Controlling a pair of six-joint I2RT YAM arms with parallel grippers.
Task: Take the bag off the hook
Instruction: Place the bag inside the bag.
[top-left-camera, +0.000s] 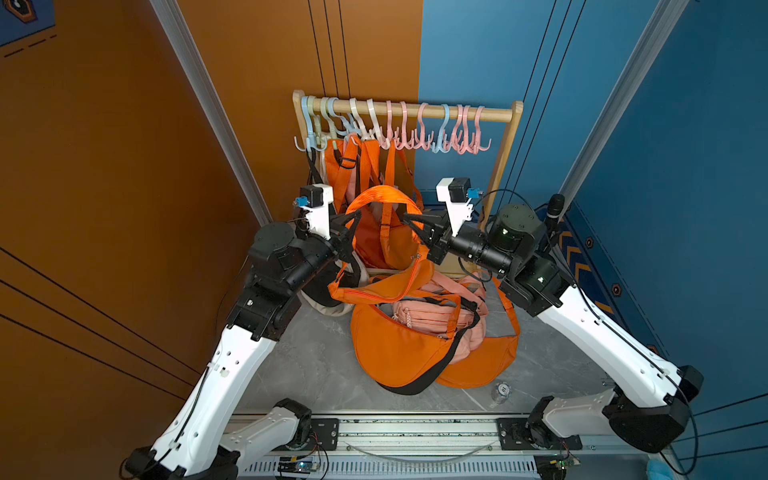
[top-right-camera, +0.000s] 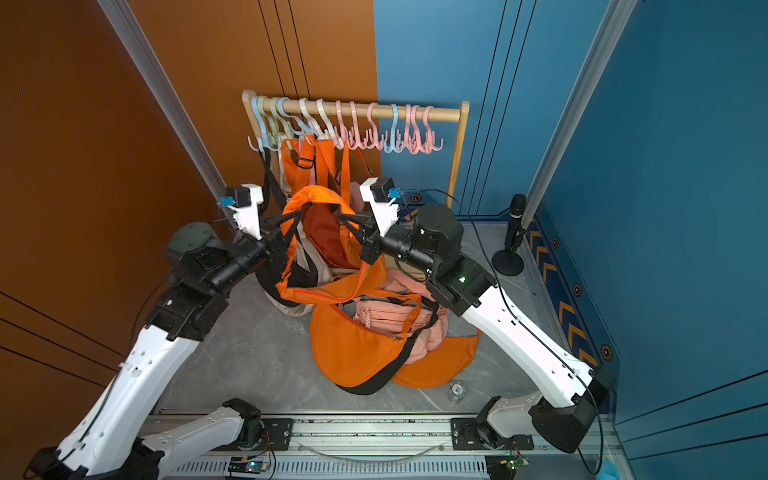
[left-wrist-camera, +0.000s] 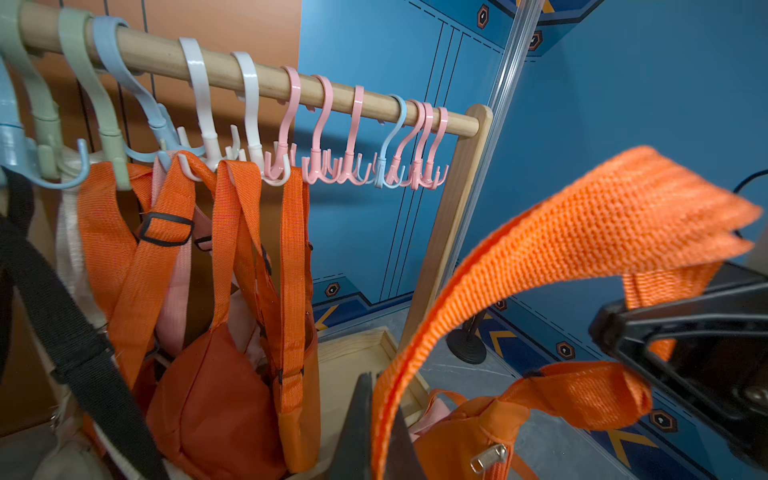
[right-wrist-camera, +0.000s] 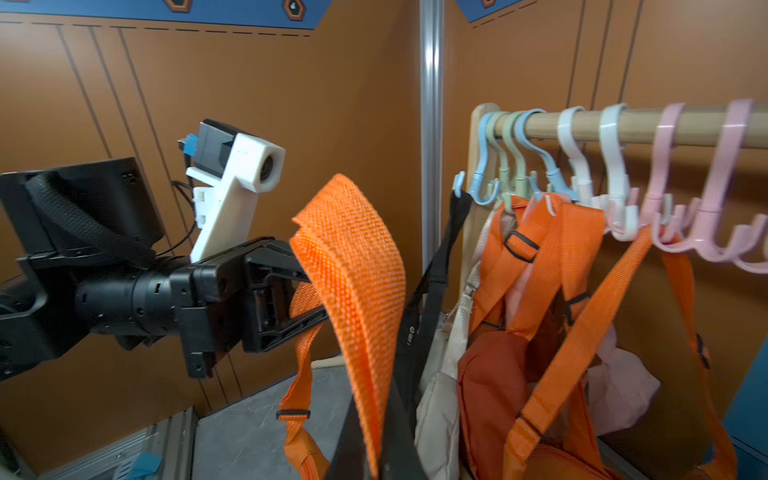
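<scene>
An orange crescent bag hangs above the grey table, in front of the wooden rail of coloured hooks. Its wide orange strap arches up free of the hooks, stretched between my two grippers. My left gripper is shut on one end of the arch. My right gripper is shut on the other end. The strap fills the middle of each wrist view.
Other orange bags still hang from the rail's left hooks, beside a black-strapped cream bag. A pink bag and a second orange bag lie in the pile. A microphone stand is at the right.
</scene>
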